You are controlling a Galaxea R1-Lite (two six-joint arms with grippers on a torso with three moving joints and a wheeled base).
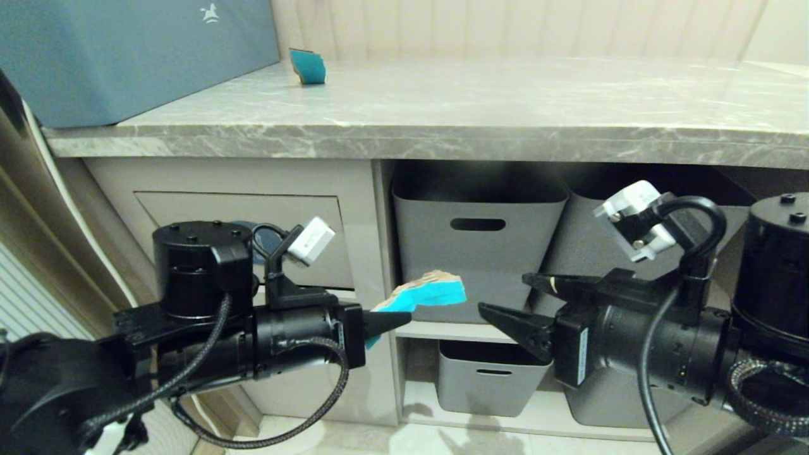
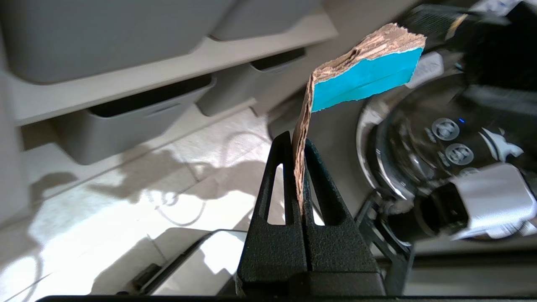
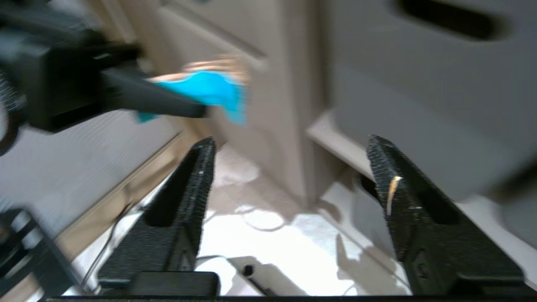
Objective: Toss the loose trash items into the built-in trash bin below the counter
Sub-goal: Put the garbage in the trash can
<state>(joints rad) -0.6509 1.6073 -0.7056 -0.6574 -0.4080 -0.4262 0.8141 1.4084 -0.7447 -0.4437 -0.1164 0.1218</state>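
The left pincer (image 1: 395,318) is clamped flat on a torn scrap of cardboard (image 1: 428,292) with a bright blue face, holding it in the air in front of the cabinets under the worktop (image 1: 480,120). The scrap's long axis runs left to right, sticking out rightward past the fingertips toward the right pincer (image 1: 505,296), which stands wide open and empty just to the right, not touching the scrap. The built-in trash bin (image 1: 221,215) lies to the left of the scrap and farther back, its flap largely hidden behind the left arm's wrist; whether the flap is tilted open cannot be told. So the held end must swing left and away to reach the flap, and the left arm is the nearer one. To the right of the bin, the grey tubs (image 1: 478,234) on the open shelves show their fronts and dark open tops, so their contents cannot be seen. A second blue scrap (image 1: 308,67) stands on the worktop at the far left, near the blue-teal box (image 1: 126,50).
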